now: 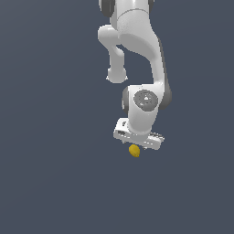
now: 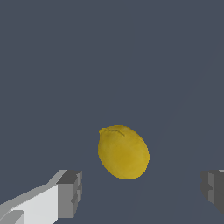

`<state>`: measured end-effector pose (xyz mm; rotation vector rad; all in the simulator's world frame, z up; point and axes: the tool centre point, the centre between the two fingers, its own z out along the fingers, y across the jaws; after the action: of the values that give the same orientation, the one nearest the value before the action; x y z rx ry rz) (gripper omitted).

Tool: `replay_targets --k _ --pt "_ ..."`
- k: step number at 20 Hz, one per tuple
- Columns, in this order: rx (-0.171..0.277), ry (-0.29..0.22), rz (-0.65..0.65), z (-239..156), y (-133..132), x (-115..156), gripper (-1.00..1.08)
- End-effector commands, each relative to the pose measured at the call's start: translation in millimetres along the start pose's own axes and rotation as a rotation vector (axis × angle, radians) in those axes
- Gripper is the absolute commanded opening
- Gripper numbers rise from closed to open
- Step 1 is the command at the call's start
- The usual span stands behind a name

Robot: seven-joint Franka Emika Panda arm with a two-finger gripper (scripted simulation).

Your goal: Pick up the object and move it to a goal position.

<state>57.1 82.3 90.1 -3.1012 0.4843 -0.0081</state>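
Observation:
The object is a small yellow-orange, lemon-like oval lump lying on the dark grey floor, just below the white gripper hand in the exterior view. In the wrist view the lemon lies between and a little ahead of the two grey fingertips. The jaws stand wide apart, one on each side of the lemon, and neither touches it. My gripper is open and empty. The fingers are hidden behind the hand in the exterior view.
The white Panda arm comes down from the top of the exterior view. The dark grey floor spreads flat on all sides with no other object in view.

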Motion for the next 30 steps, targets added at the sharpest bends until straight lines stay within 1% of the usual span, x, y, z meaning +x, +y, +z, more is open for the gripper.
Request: replay_targets --k 1,11,20,26,27,30 --pt "-0.002 -0.002 0.024 6.0 -3.9 0.9 1.0" --pt "-0.004 -0.005 0.04 14.7 -7.3 0.7 1.0" --pt "-0.004 -0.005 0.043 55.5 -6.7 -0.3 1.0" --pt "-0.004 -0.005 0.044 61.9 -7.4 1.0 1.0" --pt "-0.004 -0.005 0.044 61.9 -7.4 1.0 -1.0" --pt "-0.004 -0.005 0.044 61.9 -7.4 1.0 -1.0"
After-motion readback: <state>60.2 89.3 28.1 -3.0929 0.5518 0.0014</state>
